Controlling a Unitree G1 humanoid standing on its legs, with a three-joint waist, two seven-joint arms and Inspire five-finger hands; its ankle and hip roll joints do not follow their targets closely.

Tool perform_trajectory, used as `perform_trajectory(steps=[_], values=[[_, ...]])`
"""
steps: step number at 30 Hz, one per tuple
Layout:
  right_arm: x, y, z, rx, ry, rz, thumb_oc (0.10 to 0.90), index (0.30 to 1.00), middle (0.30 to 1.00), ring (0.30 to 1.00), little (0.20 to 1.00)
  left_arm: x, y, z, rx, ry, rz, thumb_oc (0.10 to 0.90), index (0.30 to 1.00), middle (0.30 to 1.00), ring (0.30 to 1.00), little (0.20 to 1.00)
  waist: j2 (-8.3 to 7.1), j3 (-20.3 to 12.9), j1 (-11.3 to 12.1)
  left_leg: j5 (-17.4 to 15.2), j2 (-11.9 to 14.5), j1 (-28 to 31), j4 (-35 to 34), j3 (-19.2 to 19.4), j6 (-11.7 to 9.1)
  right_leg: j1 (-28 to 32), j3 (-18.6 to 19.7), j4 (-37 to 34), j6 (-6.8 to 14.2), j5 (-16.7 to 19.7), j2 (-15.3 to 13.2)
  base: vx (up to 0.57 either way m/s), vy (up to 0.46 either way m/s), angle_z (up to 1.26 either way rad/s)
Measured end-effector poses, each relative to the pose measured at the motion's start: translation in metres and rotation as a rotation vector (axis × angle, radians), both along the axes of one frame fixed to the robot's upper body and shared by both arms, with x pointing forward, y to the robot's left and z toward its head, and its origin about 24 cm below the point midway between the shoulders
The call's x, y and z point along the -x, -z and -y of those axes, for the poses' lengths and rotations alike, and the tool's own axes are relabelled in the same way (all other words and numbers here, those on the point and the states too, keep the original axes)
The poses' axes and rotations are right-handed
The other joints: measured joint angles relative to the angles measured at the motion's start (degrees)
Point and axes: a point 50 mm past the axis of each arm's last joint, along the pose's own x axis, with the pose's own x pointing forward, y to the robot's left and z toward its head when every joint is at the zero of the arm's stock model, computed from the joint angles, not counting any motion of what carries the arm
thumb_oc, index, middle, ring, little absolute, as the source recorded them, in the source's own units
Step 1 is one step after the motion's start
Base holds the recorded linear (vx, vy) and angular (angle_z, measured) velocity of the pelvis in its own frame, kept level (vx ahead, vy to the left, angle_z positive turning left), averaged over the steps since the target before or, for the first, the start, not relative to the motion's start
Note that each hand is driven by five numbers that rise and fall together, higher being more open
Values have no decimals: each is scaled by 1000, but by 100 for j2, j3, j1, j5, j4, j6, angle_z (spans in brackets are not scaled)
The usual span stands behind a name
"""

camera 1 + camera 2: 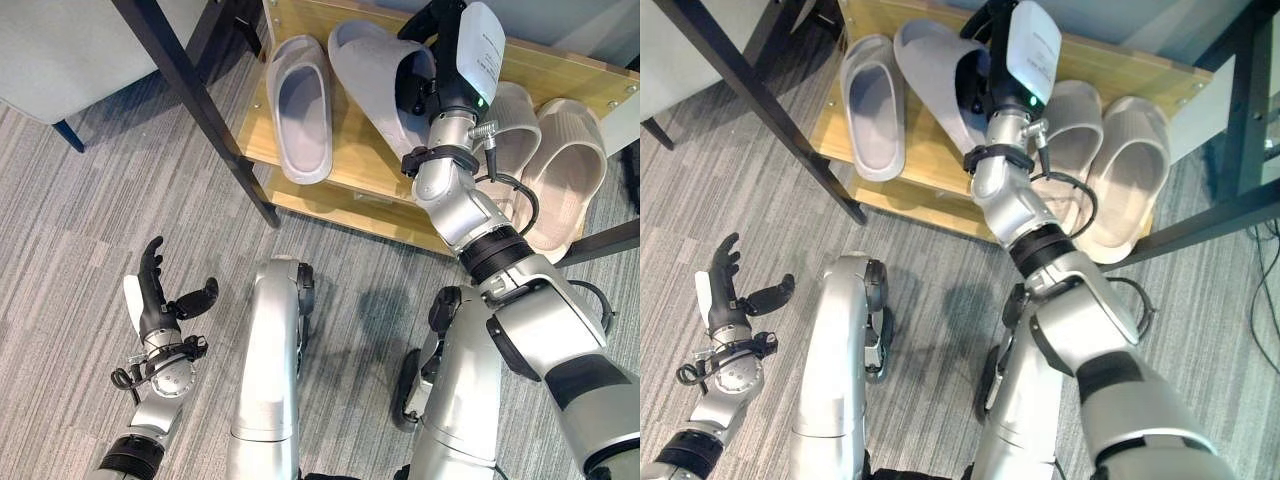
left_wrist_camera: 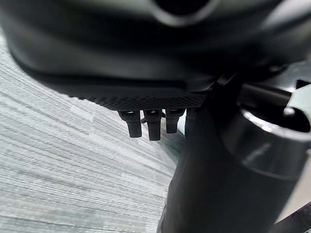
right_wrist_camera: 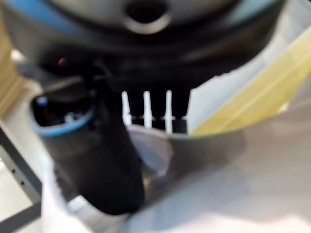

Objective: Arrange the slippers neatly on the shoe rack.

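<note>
A wooden shoe rack shelf (image 1: 350,170) holds one grey slipper (image 1: 300,110) lying flat at its left. A second grey slipper (image 1: 375,75) is up above the shelf beside it, and my right hand (image 1: 428,70) holds it by its strap. The fingers (image 3: 150,109) go over the strap's edge and the thumb (image 3: 114,170) presses the near side of this slipper (image 3: 233,184). Two beige slippers (image 1: 570,165) lie side by side at the shelf's right. Low over the carpet at the lower left, my left hand (image 1: 160,300) hangs open and holds nothing.
A black slanted rack leg (image 1: 200,110) crosses in front of the shelf's left end. Another black bar (image 1: 605,243) runs at the right. A grey seat (image 1: 70,50) stands on the striped carpet at the upper left.
</note>
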Motion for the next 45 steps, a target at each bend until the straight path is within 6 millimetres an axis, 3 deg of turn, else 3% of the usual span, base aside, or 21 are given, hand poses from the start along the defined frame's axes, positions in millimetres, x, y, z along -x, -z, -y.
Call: perform_trajectory(steps=[4, 9, 18, 25, 34, 45], values=[[1, 10, -23, -1, -46, -35, 400, 300, 300, 300, 300, -1, 1, 0, -2, -4, -12, 800, 900, 900, 900, 900, 0, 0, -18, -15, 21, -2, 2, -8, -23, -28, -2, 1, -1, 0, 28, 2, -1, -1], [5, 15, -22, -24, -65, -32, 400, 300, 300, 300, 300, 0, 2, 0, -4, -7, -22, 800, 900, 900, 900, 900, 0, 0, -22, -58, 50, -2, 30, -14, -5, -31, -3, 1, -1, 0, 58, -3, -2, -2], [7, 47, -17, -38, -51, -102, 400, 300, 300, 300, 300, 1, 4, 1, -37, -2, -42, 800, 900, 900, 900, 900, 3, 2, -114, -65, 59, 0, 59, -65, 4, -20, -45, 8, -1, -1, 92, -3, -1, -1], [10, 50, -35, -62, -105, -121, 400, 300, 300, 300, 300, 1, 4, 1, -37, 2, -42, 800, 900, 900, 900, 900, 22, 11, -94, -68, 44, 14, 64, -65, -3, -1, -40, 22, -1, -1, 87, 0, 0, 0], [10, 51, -38, -72, -116, -126, 400, 300, 300, 300, 300, 1, 10, 11, -46, 47, -67, 800, 900, 900, 900, 900, 36, 18, -99, -80, 46, 30, 64, -60, -27, -3, -29, 33, -1, -1, 91, 0, 0, 0], [11, 38, -19, -95, -25, -27, 400, 300, 300, 300, 300, 1, 11, 13, -73, 53, -84, 800, 900, 900, 900, 900, 55, 28, -111, -80, 46, 44, 66, -57, -27, 10, -24, 38, -1, -2, 94, 0, 0, 0]])
